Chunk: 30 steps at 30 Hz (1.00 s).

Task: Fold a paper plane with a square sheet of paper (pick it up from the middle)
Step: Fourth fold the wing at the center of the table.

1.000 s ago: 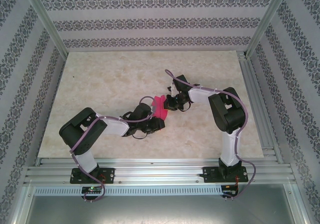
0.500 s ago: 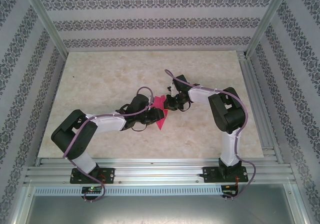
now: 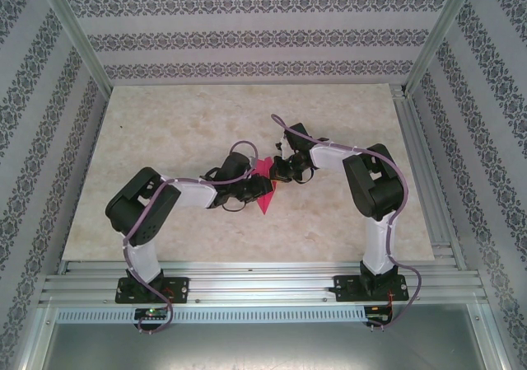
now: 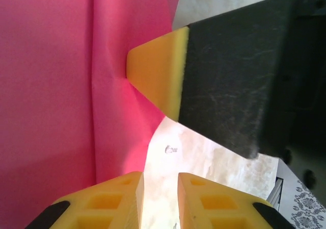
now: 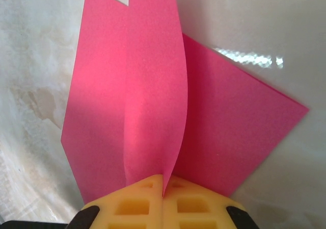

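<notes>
Here, near the middle of the pale marbled board, the magenta paper lies partly folded (one flap standing). The right gripper, at its 1 o'clock, is clamped on that flap; the left gripper, at 9 o'clock, stands slightly parted, holding nothing. Striped patterned walls enclose it.

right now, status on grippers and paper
Right gripper shut on partly folded magenta paper. Left gripper slightly open at its edge, not gripping. Both crowd close.
</notes>
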### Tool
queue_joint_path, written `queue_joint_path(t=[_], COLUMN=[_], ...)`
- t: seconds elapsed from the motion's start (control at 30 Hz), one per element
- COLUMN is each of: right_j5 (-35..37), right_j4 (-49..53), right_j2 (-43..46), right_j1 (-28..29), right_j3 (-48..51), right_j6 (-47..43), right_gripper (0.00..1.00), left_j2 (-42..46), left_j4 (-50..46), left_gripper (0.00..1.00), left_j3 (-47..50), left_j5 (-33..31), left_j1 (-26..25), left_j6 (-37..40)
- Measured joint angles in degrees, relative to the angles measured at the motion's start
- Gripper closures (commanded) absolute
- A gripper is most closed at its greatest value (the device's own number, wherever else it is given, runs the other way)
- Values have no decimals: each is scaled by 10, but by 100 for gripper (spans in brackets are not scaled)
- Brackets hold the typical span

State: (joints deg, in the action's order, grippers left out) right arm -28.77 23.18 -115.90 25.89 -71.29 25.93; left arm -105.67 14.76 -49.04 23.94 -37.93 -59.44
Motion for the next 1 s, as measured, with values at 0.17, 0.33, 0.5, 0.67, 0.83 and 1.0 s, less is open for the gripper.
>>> queue_joint_path(t=[0.17,0.33,0.5,0.67,0.83,1.0], right_j5=[2,2,-2,26,38,23], right_j4=[2,2,5,13,14,-1], right_j2=[0,0,1,16,65,82], right_j1=[0,0,2,-5,-26,-26], right_j3=[-2,-2,-7,-7,10,12], right_j6=[0,0,4,5,11,24], right_gripper=[95,90,71,67,80,95], left_j2=[-16,-22,-22,-21,-20,-20], left_j4=[3,9,43,50,52,52], left_gripper=[75,76,77,77,77,77], left_j3=[-3,1,17,22,24,24], left_j5=[0,-4,-4,-7,-9,-9], left_j1=[0,0,0,0,0,0], left_j6=[0,0,-3,-2,-2,-2])
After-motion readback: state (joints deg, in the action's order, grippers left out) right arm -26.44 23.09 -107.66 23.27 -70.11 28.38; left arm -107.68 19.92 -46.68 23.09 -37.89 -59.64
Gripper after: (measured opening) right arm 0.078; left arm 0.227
